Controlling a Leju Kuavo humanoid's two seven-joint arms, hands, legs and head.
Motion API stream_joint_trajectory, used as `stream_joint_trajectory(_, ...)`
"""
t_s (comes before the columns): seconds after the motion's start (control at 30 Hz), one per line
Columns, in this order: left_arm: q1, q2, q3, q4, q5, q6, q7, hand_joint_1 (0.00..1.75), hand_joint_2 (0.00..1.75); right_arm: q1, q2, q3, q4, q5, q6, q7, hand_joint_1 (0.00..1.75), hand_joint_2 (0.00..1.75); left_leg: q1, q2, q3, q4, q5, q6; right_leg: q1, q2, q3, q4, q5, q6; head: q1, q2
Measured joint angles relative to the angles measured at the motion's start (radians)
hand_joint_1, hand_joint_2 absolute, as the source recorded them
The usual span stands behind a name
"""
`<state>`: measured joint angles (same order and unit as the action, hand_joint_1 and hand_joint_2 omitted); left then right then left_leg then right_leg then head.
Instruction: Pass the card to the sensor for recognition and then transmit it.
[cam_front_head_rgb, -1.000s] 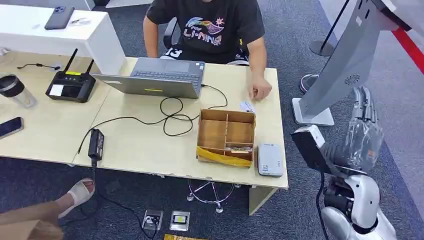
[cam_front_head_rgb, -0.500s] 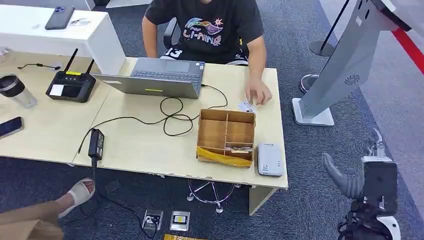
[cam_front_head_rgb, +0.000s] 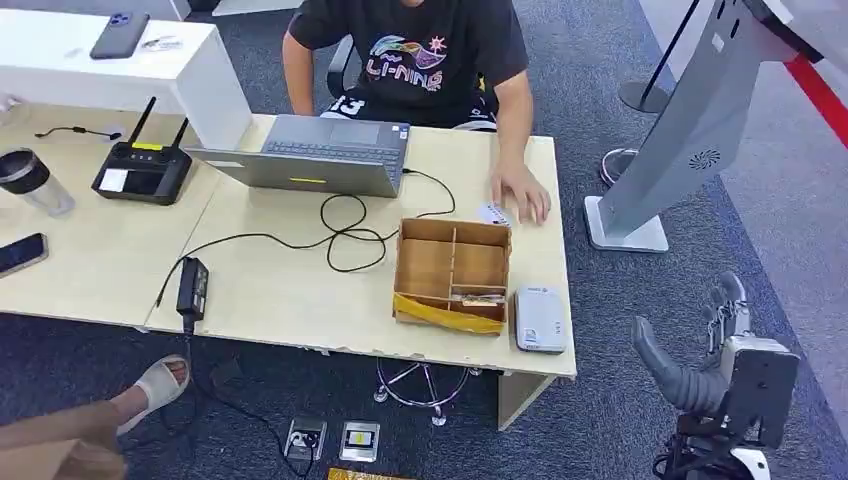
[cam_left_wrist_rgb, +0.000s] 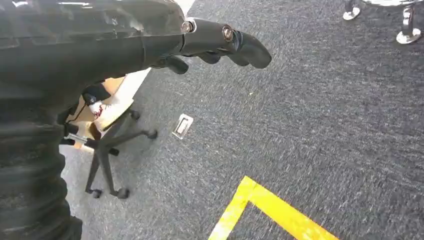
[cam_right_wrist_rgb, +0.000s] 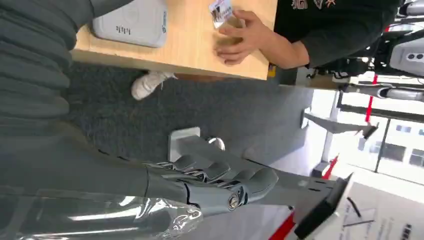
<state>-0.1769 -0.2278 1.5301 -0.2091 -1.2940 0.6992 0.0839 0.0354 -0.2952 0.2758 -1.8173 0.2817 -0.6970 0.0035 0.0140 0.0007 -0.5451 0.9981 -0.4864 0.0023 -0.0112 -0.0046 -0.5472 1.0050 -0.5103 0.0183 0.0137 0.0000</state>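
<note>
Card on desk under a person's hand; robot hands empty.
Head view: card (cam_front_head_rgb: 492, 212) flat near the desk's (cam_front_head_rgb: 280, 290) far right edge, beside the wooden box (cam_front_head_rgb: 452, 272); sensor (cam_front_head_rgb: 540, 318) nearer. Right hand (cam_front_head_rgb: 715, 345) raised, off the desk, fingers apart. Left wrist view: left hand (cam_left_wrist_rgb: 210, 45) over carpet, fingers loosely extended, empty. Right wrist view: card (cam_right_wrist_rgb: 220, 9) long axis roughly along the desk edge; likely light, stiff, slippery — best pinched by a short edge.
</note>
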Motion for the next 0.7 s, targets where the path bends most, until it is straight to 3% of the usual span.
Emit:
stream_joint_trajectory(0.23,-0.005,-0.023,0.002,-0.026,-0.002,0.0,0.0,0.0,1.75,-0.036,0.036,0.076,0.004,0.326,0.001,0.047,0.0,1.75,0.0,-0.001,-0.001,0.0,0.0,0.0,0.0,-0.001,0.0,0.0,0.0,0.0,0.0,0.0)
stream_joint_trajectory(0.33,-0.006,-0.027,0.003,-0.031,-0.006,0.0,0.0,0.0,1.75,-0.062,0.053,0.131,0.004,0.607,0.001,0.089,0.0,1.75,0.0,-0.001,0.0,0.0,0.0,0.0,0.0,-0.001,0.0,0.0,0.0,0.0,0.0,0.0)
stream_joint_trajectory(0.4,-0.006,-0.032,0.003,-0.037,-0.008,0.0,0.004,0.0,1.75,-0.076,0.059,0.16,0.004,0.722,0.0,0.106,0.0,1.75,0.0,-0.001,-0.001,0.0,0.0,0.0,0.0,-0.001,0.0,0.0,0.0,0.0,0.0,0.0)
stream_joint_trajectory(0.63,-0.006,-0.045,0.003,-0.05,-0.015,0.0,0.024,0.0,1.75,-0.138,0.087,0.257,0.007,0.864,0.005,0.119,0.0,1.75,0.0,-0.001,-0.001,0.0,0.0,0.0,0.0,-0.001,0.0,0.0,0.0,0.0,0.0,0.0)
stream_joint_trajectory(0.7,-0.006,-0.048,0.003,-0.054,-0.015,0.0,0.024,0.0,1.75,-0.161,0.097,0.29,0.013,0.908,0.038,0.134,0.0,1.75,0.0,-0.001,-0.001,0.0,0.0,0.0,0.0,-0.001,0.0,0.0,0.0,0.0,0.0,0.0)
